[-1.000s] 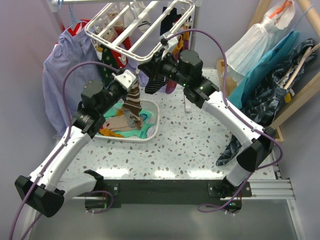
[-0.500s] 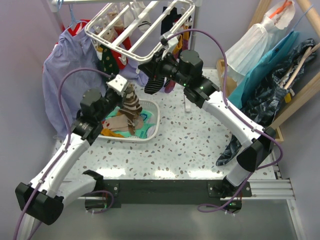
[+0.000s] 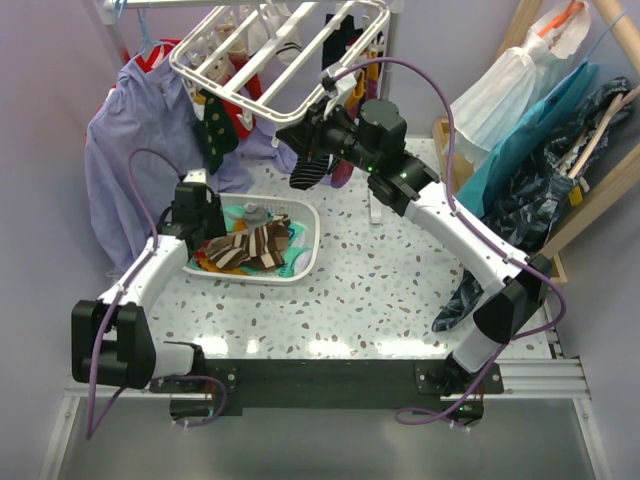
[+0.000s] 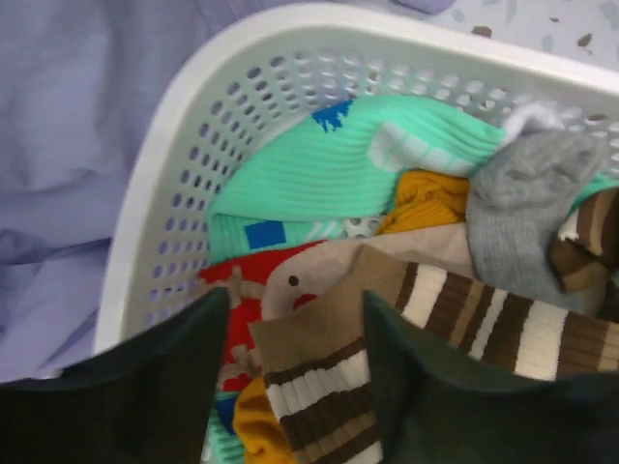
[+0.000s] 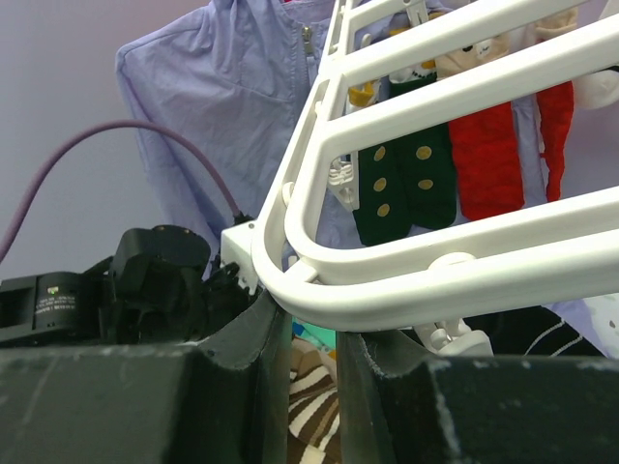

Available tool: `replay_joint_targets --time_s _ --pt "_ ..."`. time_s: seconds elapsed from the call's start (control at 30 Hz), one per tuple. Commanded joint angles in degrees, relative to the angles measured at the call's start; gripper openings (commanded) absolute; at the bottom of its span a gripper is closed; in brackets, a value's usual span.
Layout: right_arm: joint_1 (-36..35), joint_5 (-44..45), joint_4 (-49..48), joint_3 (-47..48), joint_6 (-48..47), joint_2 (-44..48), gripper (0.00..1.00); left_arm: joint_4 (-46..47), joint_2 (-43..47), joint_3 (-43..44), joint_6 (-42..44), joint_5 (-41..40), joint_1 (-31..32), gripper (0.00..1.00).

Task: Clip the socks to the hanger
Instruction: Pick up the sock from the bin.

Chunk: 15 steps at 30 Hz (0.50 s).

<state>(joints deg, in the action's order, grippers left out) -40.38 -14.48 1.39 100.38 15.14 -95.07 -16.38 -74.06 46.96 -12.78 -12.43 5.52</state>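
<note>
The white hanger [image 3: 280,60] hangs at the back, with a green dotted sock [image 5: 406,184] and a red sock [image 5: 503,145] clipped under its bars. My right gripper [image 3: 292,135] is shut on the hanger's [image 5: 435,280] near corner bar, which sits between its fingers [image 5: 242,387]. A brown-cream striped sock [image 3: 250,245] lies loose on the other socks in the white basket [image 3: 300,275]. My left gripper [image 3: 205,222] hovers low over the basket's left end. In the left wrist view it [image 4: 295,387] is open, with the striped sock [image 4: 329,387] lying free below the gap.
A teal sock [image 4: 338,164], a grey sock [image 4: 527,193] and orange and red ones fill the basket [image 4: 155,213]. A lavender shirt [image 3: 140,120] hangs at the left behind it. Clothes [image 3: 540,150] hang on a wooden rack at the right, and a dark cloth [image 3: 462,295] lies on the table.
My left arm came down from near the hanger to the basket and its gripper opened. The striped sock it held now lies in the basket. The right arm has not moved.
</note>
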Motion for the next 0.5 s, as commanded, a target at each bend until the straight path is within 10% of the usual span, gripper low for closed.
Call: replay_joint_targets --time_s 0.0,0.47 --pt "0.1 -1.4 0.9 0.6 -0.7 1.6 0.03 -6.9 1.4 7.3 -5.6 -6.6 0.1 0.72" --pt "0.2 -1.5 0.8 0.2 -0.8 1.4 0.03 -16.6 -9.4 10.8 -13.2 -0.9 5.5 0.65"
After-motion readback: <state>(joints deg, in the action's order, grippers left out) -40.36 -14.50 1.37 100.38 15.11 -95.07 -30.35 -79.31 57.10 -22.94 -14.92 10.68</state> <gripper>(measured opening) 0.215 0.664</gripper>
